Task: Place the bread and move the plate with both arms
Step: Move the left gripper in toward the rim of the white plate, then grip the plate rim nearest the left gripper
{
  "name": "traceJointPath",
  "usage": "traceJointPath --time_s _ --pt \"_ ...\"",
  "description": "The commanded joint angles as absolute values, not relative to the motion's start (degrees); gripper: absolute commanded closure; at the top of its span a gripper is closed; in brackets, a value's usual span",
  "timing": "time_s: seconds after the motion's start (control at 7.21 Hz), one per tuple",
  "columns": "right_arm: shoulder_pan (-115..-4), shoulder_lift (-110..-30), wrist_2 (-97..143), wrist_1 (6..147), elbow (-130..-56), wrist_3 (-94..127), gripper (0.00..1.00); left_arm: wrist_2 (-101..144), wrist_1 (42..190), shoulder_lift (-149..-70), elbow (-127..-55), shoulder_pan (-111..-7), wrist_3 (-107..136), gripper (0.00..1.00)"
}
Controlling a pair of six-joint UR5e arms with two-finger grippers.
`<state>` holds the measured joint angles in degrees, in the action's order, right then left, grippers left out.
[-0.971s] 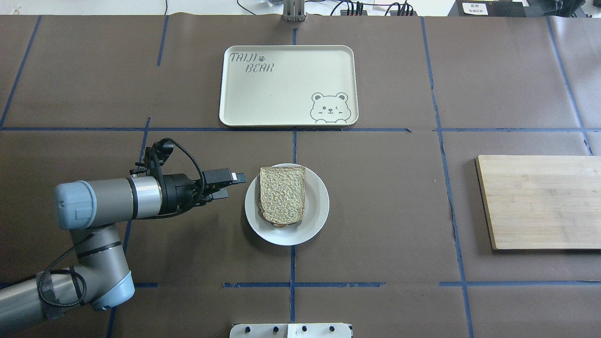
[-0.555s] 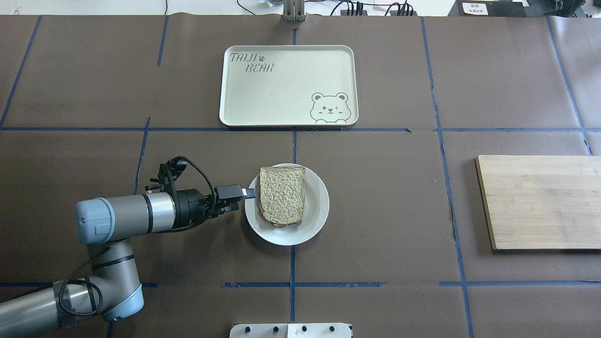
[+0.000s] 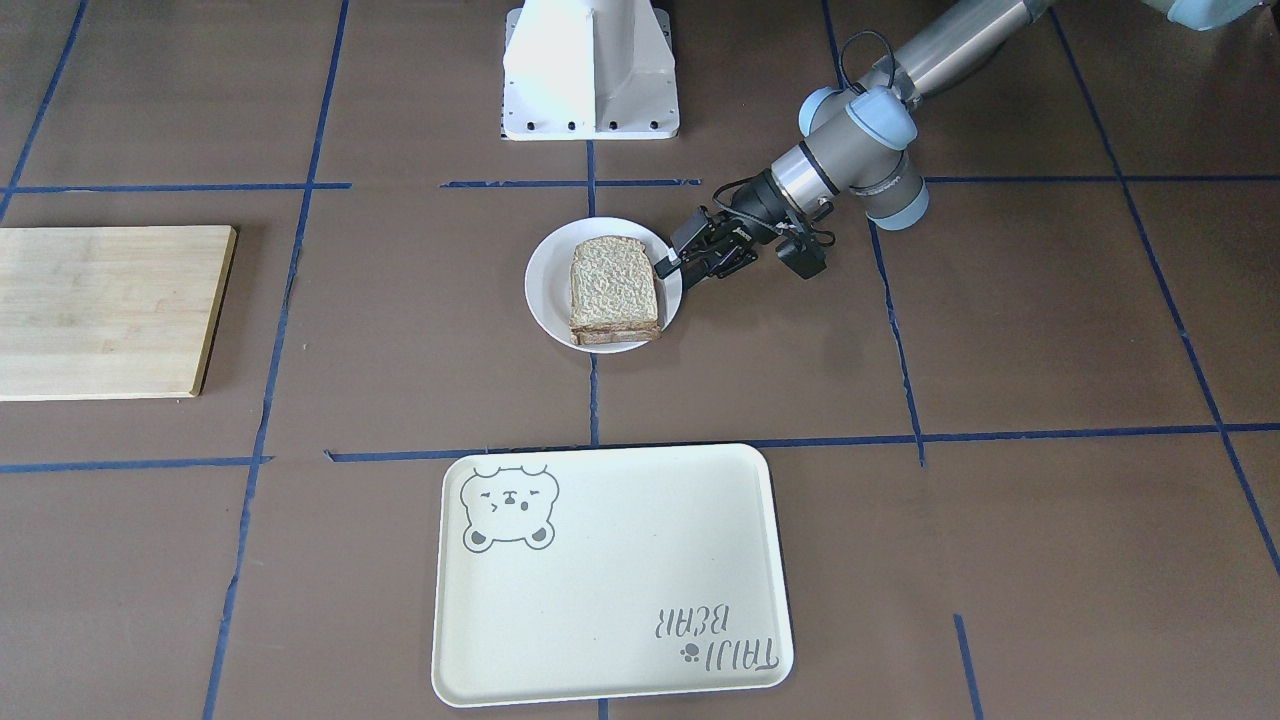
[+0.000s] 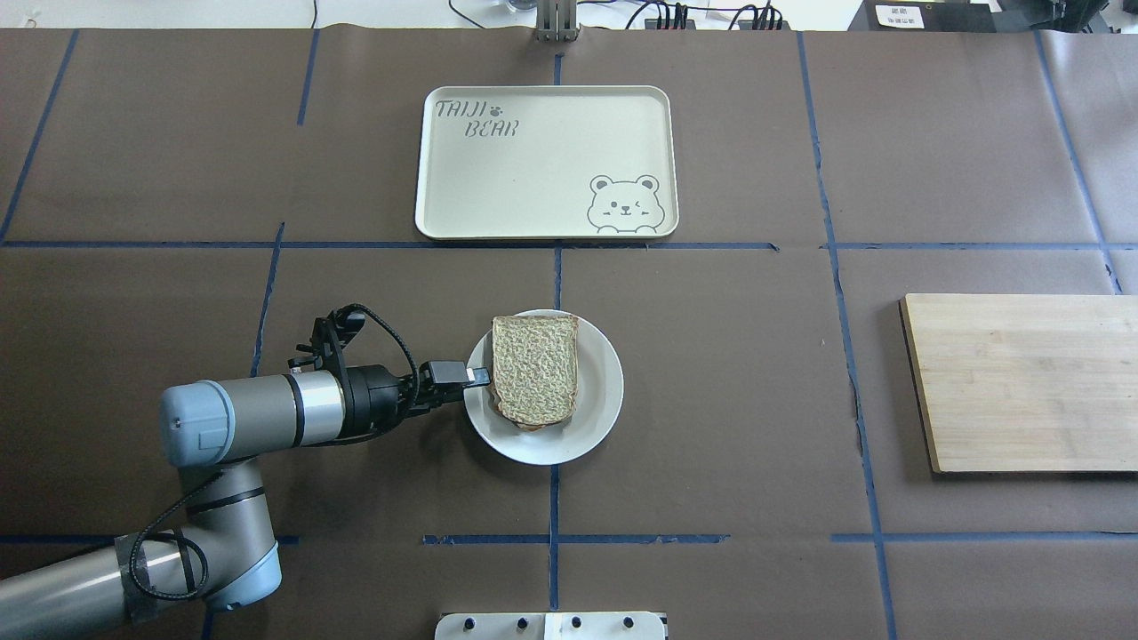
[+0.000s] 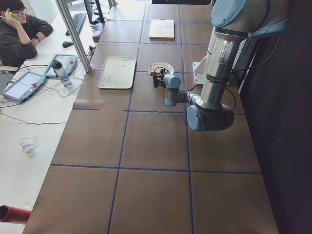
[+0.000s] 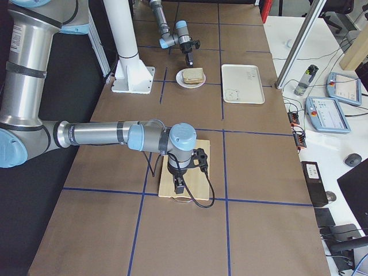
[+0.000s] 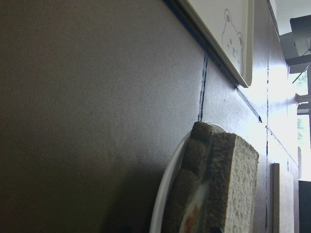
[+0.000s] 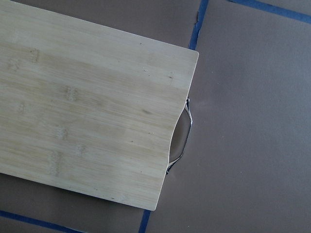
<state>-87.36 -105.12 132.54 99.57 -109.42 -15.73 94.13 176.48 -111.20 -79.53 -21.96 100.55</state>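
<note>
The small round white plate (image 4: 594, 418) sits on the brown paper-covered desk (image 4: 756, 400). On it lies the pale speckled whole-wheat bread slice with a brown crust (image 4: 535, 369). The slice lies flat and squarely over a second slice (image 7: 190, 167), and the left wrist view shows a pale and orange filling between them. The placing half of the job therefore looks finished, and moving the plate is the part left to do.

The black two-finger left pincer (image 4: 477, 378) slants down toward the desk at the plate's left rim. Its fingers are apart, the upper one reaching over the rim to the crust's edge. The lower finger is hidden from above. This low slanting approach makes sense, since a shallow rim can only be pinched from the edge. The fingertip sits very close to the crust, so closing could nip the bread as well.

The right pincer (image 6: 179, 187) is well to the right of the plate, hanging over the near end of the pale bamboo cutting board (image 4: 1022, 382). I cannot tell whether its fingers are apart or together. It is far from the rim it would need for a shared lift.

Beyond the plate, well apart from it, lies the cream rectangular tray with a bear drawing (image 4: 542, 160) (a likely destination, though that is a guess).
</note>
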Motion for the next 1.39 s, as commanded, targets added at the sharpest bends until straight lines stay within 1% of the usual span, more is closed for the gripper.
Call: traceJointPath --time_s 0.0,0.14,0.97,1.11,1.25 --pt "-87.36 -105.20 132.54 99.58 -109.51 -15.73 0.00 93.78 176.48 -111.27 -79.45 -21.80 100.55 0.59" --pt "-87.36 -105.12 132.54 99.49 -109.51 -15.73 0.00 93.78 176.48 -111.27 -79.28 -21.80 100.55 0.66" --pt "-87.36 -105.12 132.54 99.49 -109.60 -15.64 0.00 93.69 176.57 -111.53 -78.31 -20.92 100.55 0.66" --pt "-87.36 -105.20 132.54 99.49 -109.60 -15.73 0.00 93.69 176.49 -111.62 -78.31 -20.92 100.55 0.71" --pt "-87.36 -105.21 132.54 99.49 -109.60 -15.73 0.00 93.69 176.57 -111.71 -78.31 -20.92 100.55 0.86"
